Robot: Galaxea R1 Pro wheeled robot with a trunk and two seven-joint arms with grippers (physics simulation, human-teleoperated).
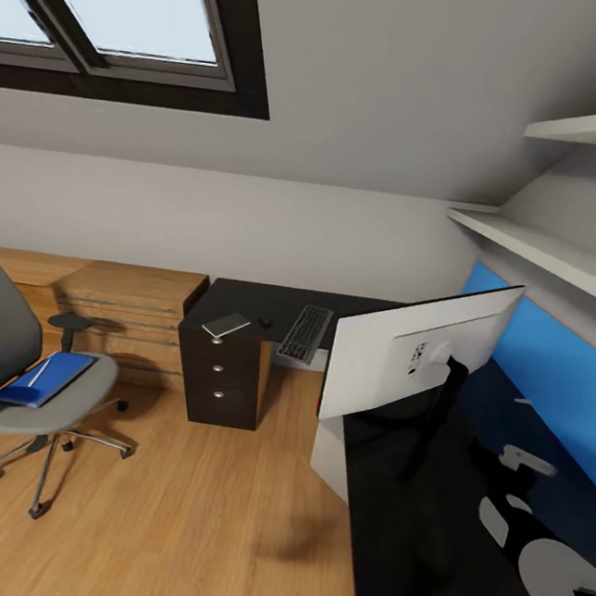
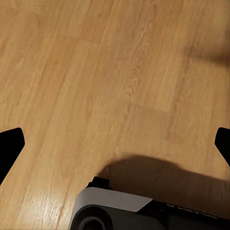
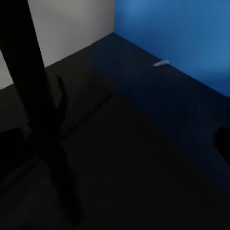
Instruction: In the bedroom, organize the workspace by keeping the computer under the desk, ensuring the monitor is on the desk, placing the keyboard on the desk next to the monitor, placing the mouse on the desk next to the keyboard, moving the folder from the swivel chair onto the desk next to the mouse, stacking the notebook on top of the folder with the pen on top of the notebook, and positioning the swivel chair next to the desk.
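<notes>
The left gripper's [image 2: 115,143] fingers [image 2: 10,146] are spread wide apart, empty, their black tips at the two edges of the left wrist view above bare light wood floor [image 2: 96,72]. Of the right gripper, one dark fingertip [image 3: 224,143] shows at the edge of the right wrist view, over the glossy black desk [image 3: 143,158]; whether those fingers are apart or closed cannot be told.

In the head view, the L-shaped desk [image 1: 243,293] runs along the far wall and down the right side. The monitor [image 1: 417,350] stands on the near right wing, its silver-white back facing the camera, on a black stand. The keyboard [image 1: 306,333] lies on the far wing, just beside the monitor's left edge. The tiny black mouse [image 1: 265,321] sits near the keyboard's left side, and the light grey notebook [image 1: 226,325] lies left of the mouse, above the black three-drawer unit [image 1: 222,373].

The swivel chair [image 1: 10,365] stands on the floor at the left, apart from the desk. The blue folder [image 1: 46,379] lies flat on its seat, with the thin white pen [image 1: 44,371] resting on top of the folder. A blue panel [image 1: 549,376] lines the wall behind the right wing.
</notes>
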